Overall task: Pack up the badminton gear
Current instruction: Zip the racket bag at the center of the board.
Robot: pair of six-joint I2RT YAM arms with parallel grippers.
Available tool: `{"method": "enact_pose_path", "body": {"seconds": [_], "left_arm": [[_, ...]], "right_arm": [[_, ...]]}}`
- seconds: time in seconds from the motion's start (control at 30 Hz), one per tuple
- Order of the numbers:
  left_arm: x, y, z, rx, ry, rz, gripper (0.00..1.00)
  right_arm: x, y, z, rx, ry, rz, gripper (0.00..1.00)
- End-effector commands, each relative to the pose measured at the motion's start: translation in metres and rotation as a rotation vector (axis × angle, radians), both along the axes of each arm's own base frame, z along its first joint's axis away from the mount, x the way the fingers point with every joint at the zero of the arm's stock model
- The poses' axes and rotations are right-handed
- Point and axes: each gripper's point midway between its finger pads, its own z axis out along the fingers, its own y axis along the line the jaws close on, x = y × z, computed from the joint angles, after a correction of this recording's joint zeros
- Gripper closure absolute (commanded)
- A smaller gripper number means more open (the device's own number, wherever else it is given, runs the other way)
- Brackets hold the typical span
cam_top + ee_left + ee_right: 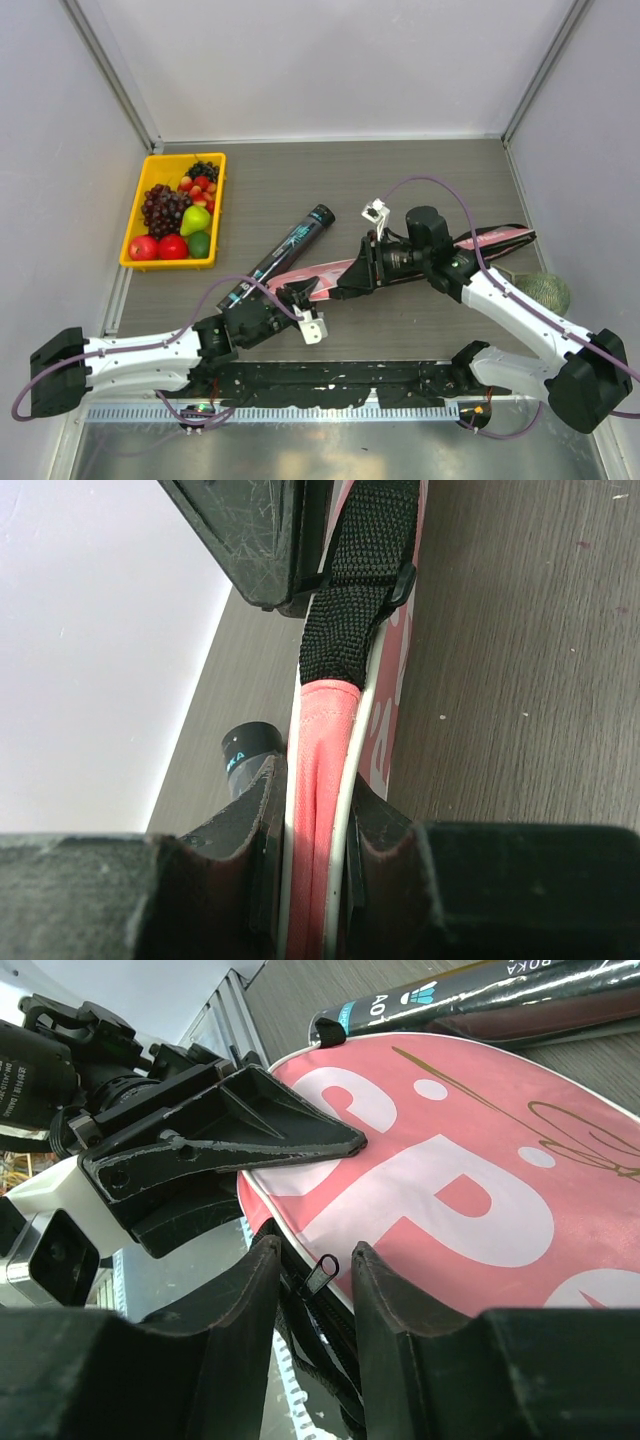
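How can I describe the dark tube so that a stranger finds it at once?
Find the yellow fruit tray at the far left of the table. Just right of it, the dark tube lies diagonally. It is a long round cylinder, black with teal print, unlike the flat pink bag beside it.

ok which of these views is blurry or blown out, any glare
Top external: sharp, evenly lit, soft shadows. Left wrist: the left arm's fingers are out of focus, the pale wall is bright and featureless, the pink fabric racket bag is crisp. Right wrist: the right arm's fingers blur; light streaks glare on the long dark glossy tube.
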Motion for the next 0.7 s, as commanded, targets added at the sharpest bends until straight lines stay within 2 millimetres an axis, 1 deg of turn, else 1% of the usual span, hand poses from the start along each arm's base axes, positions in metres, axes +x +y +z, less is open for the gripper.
{"method": "enact_pose_path", "body": {"seconds": [0.0,0.07,0.37,0.53,0.63,0.67], "left_arm": [[-0.002,-0.015,0.064,-0.21,-0.056,-0.033,1.0],[-0.001,-0.014,0.064,-0.208,-0.056,-0.03,1.0],[0.0,-0.016,0.066,-0.206,-0.057,-0.03,1.0],[0.0,-0.016,0.065,-0.206,-0.055,-0.029,1.0],[0.001,-0.017,0.066,-0.207,-0.055,-0.025,1.0],[0.001,-0.017,0.066,-0.206,-0.055,-0.025,1.0]], "right_arm": [[-0.006,0.003,0.007,0.037,-0.039,0.064,0.61],[-0.008,0.003,0.008,0.043,-0.039,0.072,0.64],[-0.016,0.001,0.0,0.043,-0.033,0.099,0.64],[-0.019,-0.001,0.004,0.052,-0.049,0.1,0.65],[-0.018,-0.002,0.005,0.054,-0.058,0.096,0.71],[-0.018,-0.002,0.005,0.053,-0.057,0.093,0.75]]}}
